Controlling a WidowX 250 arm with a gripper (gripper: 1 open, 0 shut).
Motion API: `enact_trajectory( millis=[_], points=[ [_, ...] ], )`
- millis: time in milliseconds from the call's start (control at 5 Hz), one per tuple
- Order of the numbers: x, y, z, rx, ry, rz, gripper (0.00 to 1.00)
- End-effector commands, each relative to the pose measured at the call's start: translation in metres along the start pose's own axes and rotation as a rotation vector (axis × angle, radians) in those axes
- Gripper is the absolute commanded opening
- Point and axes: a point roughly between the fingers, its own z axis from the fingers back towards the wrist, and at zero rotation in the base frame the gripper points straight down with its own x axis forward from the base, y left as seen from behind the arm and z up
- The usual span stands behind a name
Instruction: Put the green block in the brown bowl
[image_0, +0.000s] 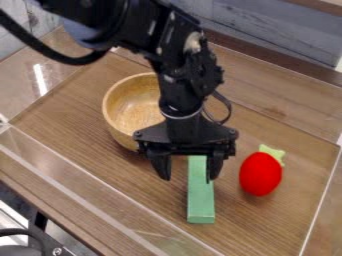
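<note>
The pincer (190, 167) hangs straight down over the far end of the green block (201, 189), its two fingers spread wide with one on either side of the bar and nothing yet in its grip. The block lies flat on the wooden bench (80, 180), running from about the middle toward the near edge, just in front of the brown bowl (139, 112) and beside the red strawberry toy (261, 172), which sits toward the right edge.

From where I stand the step in hand looks like the pick-up. To do it well, the fingers should go down until their tips sit low on the bar's long sides, then close squarely across its narrow width. The grip falls near one end, not the middle (a long bar held that way will want to droop or swing), so a firm squeeze and a slow, level lift seem wise. I cannot tell whether the fingertips touch the bench yet.

The strawberry is close to the finger on its side; keeping the fingers from brushing it matters. The bowl is near, so the carry is short: lift clear of its thick rim, centre over the hollow, then let go low.
</note>
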Motion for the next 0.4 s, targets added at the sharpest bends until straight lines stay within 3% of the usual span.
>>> enact_trajectory(
  millis=[0, 200],
  points=[
    [0.0038, -0.0041, -0.0055, -0.003, -0.014, -0.005, 1.0],
    [0.0025, -0.0034, -0.0151, 0.01, -0.006, -0.001, 1.0]
  ],
)
